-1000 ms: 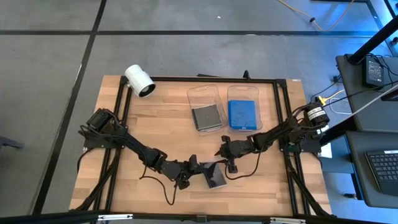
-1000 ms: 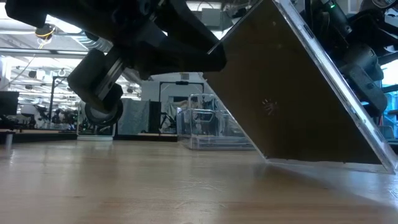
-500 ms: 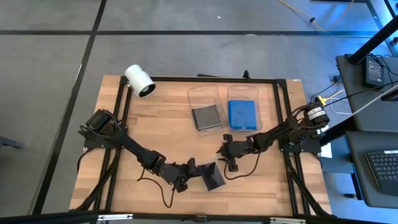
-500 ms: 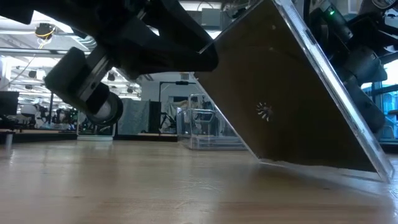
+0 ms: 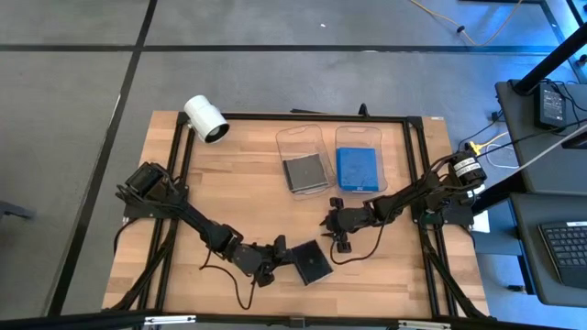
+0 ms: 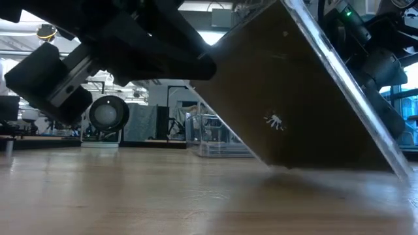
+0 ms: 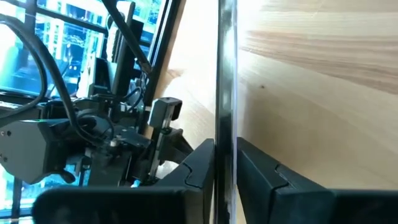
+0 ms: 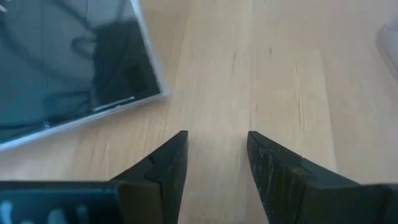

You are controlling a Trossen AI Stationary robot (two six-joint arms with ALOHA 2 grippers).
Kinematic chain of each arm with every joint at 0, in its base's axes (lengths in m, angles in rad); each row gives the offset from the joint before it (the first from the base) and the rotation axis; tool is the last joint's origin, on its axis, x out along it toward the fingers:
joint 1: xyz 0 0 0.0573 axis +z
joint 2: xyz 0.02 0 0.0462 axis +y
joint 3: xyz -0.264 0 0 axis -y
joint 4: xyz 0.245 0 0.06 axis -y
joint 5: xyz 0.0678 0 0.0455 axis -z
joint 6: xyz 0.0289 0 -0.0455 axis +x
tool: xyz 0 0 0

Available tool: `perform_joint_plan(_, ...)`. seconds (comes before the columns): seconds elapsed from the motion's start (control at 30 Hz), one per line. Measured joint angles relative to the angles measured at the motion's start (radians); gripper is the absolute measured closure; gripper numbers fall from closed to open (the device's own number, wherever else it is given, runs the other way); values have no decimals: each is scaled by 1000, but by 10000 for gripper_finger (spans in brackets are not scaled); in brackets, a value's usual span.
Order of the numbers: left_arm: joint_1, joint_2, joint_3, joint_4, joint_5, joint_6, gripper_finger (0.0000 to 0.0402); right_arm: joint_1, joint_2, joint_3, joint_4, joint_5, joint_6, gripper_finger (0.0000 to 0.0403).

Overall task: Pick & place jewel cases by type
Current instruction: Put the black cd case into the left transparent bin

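Dark jewel case point(image 5: 312, 264) in left end effector point(image 5: 281, 255)

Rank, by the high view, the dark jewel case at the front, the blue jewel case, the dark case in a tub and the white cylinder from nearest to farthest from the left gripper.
1. Front dark jewel case, clamped in the left gripper.
2. Dark case in the left tub, toward the back.
3. Blue jewel case, in the right tub.
4. White cylinder, back-left corner.

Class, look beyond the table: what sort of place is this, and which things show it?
Probably a robotics lab or workshop: a wooden table in a black metal frame, equipment racks and ceiling lights in the low view, and a desk with a keyboard.
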Motion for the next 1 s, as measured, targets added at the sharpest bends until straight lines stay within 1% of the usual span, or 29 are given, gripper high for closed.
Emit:
perform_joint_plan(0.17, -4, 0, 0, -4, 0, -14, 362, 0, 0, 0, 0, 0, 11, 233)
perform_joint_plan(0.3, -6, 0, 0, -5, 0, -51, 362, 0, 0, 0, 0, 0, 13, 233)
perform_joint_plan(0.37, -11, 0, 0, -4, -16, -47, 359, 0, 0, 0, -1, 0, 14, 233)
perform_joint_plan(0.5, -42, 0, 10, 17, -125, 3, 362, 0, 0, 0, -1, 0, 16, 233)
perform_joint_plan(0.6, -64, 0, 24, 18, -214, 11, 363, 0, -17, -2, -18, -2, 46, 233)
perform_joint_plan(0.67, -72, -1, 28, 18, -298, 12, 361, 0, -44, -3, -56, -4, 59, 233)
perform_joint_plan(0.73, -77, -11, 28, 17, -387, 27, 357, 0, -84, -4, -117, -4, 69, 233)
perform_joint_plan(0.83, -77, -49, 28, 19, -499, 61, 357, 0, -157, -3, -273, -4, 101, 233)
perform_joint_plan(0.9, -69, -84, 27, 17, -542, 81, 360, 1, -209, -3, -386, -2, 130, 233)
perform_joint_plan(1.0, -42, -152, 8, 14, -561, 106, 362, 3, -280, -3, -509, 22, 178, 233)
